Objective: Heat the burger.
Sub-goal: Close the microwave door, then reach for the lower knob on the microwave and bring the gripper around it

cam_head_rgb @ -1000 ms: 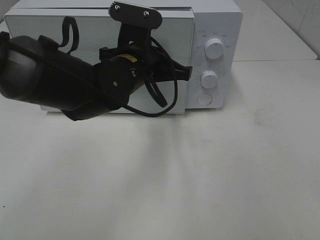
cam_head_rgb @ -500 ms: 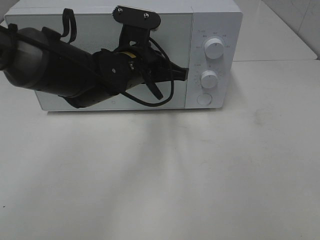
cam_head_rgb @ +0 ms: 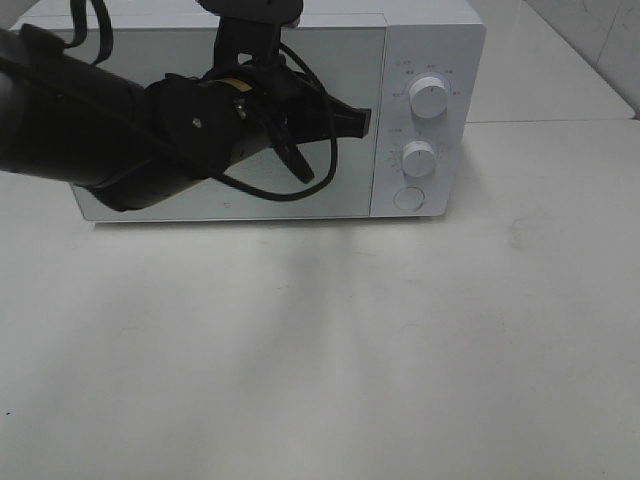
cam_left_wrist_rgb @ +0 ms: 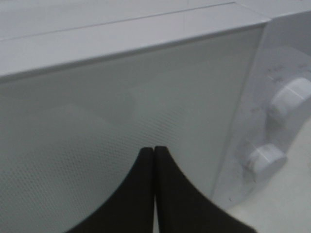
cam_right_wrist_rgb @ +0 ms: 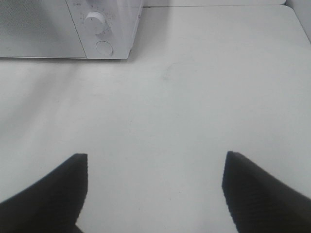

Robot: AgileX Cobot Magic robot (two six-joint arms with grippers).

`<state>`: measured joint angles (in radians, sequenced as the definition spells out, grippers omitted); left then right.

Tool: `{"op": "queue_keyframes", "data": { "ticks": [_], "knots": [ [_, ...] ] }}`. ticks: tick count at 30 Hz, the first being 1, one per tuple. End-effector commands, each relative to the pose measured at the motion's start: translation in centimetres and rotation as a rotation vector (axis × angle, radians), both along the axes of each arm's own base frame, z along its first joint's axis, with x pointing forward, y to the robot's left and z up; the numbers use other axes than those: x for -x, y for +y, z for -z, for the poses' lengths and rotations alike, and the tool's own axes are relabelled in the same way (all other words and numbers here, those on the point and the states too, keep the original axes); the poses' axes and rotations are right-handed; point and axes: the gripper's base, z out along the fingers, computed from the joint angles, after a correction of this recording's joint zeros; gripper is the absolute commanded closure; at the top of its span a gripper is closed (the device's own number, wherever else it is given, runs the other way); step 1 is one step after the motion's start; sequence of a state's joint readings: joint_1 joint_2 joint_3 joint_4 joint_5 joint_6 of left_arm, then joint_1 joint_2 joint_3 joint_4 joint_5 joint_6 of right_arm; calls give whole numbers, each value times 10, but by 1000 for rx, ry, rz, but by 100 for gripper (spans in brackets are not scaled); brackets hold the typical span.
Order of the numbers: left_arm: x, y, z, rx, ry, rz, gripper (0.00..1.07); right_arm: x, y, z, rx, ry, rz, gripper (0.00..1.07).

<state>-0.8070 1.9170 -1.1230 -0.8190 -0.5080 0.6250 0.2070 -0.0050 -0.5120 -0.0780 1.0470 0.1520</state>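
Note:
The burger is out of view in every frame. The white microwave point(cam_head_rgb: 432, 40) stands at the back of the table with its door point(cam_head_rgb: 345, 175) shut. My left gripper point(cam_head_rgb: 366, 121) is shut and empty, its tips pointing at the door's right edge, just left of the control panel. In the left wrist view the two black fingers point(cam_left_wrist_rgb: 154, 151) press together in front of the meshed door point(cam_left_wrist_rgb: 121, 97). My right gripper point(cam_right_wrist_rgb: 155, 162) hangs open over bare table with nothing between its fingers, and it does not show in the exterior view.
Two white knobs, the upper knob point(cam_head_rgb: 430, 97) and the lower knob point(cam_head_rgb: 419, 158), sit on the microwave's panel above a round button point(cam_head_rgb: 408, 198). The left arm's black body point(cam_head_rgb: 90, 120) covers much of the door. White tabletop point(cam_head_rgb: 380, 340) stretches in front.
The microwave door, slightly ajar a second ago, now sits flush. The left arm has since lifted and drawn a little up and left along the door.

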Motion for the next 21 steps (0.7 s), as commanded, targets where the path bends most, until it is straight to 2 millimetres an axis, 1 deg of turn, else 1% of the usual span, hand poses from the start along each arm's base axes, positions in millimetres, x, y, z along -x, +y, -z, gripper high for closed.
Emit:
{"op": "queue_keyframes", "data": {
  "ticks": [1,2,3,4,5,6,7,8,9,10,11,13,14,15,16,17,19,21],
  "knots": [
    [31,5,6,-35,82,70,107,3,-1,0,-4,-33,12,34],
    [31,5,6,-35,82,70,107,3,-1,0,-4,-33,12,34],
    [35,7,7,-43,102,81,103,3,-1,0,-4,-33,12,34],
    [44,13,12,-63,151,106,87,3,-1,0,-4,-33,12,34],
    [44,13,12,-63,151,106,87,3,-1,0,-4,-33,12,34],
    [50,17,15,-74,176,118,72,3,-1,0,-4,-33,12,34],
    [58,25,19,-89,207,129,38,3,-1,0,-4,-33,12,34],
    [58,25,19,-89,207,129,38,3,-1,0,-4,-33,12,34],
    [68,33,21,-102,237,141,3,3,-1,0,-4,-33,12,34],
    [71,36,19,-104,243,147,6,3,-1,0,-4,-33,12,34],
    [71,36,19,-104,243,147,6,3,-1,0,-4,-33,12,34],
    [83,45,15,-111,259,172,9,3,-1,0,-4,-33,12,34],
    [83,45,15,-111,259,172,9,3,-1,0,-4,-33,12,34],
    [90,53,12,-109,267,181,9,3,-1,0,-4,-33,12,34],
    [90,53,12,-109,267,181,9,3,-1,0,-4,-33,12,34],
    [98,59,6,-99,277,199,9,3,-1,0,-4,-33,12,34],
    [101,62,4,-95,293,211,9,3,-1,0,-4,-33,12,34],
    [105,72,-3,-81,369,243,9,3,-1,0,-4,-33,12,34]
  ]
}}
